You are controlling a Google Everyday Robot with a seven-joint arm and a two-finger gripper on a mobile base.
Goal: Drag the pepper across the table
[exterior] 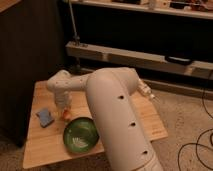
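The small orange pepper [66, 116] lies on the light wooden bench's [44, 146] left half, right at my closed gripper [64, 111].

One high camera looks down past the arm [120, 115] onto the table [37, 145], end effector [63, 109] at left.

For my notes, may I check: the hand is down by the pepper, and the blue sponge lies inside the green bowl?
Not quite: the camera view shows the blue sponge on the table beside the green bowl, not inside it. The hand, shut, is indeed down by the pepper.
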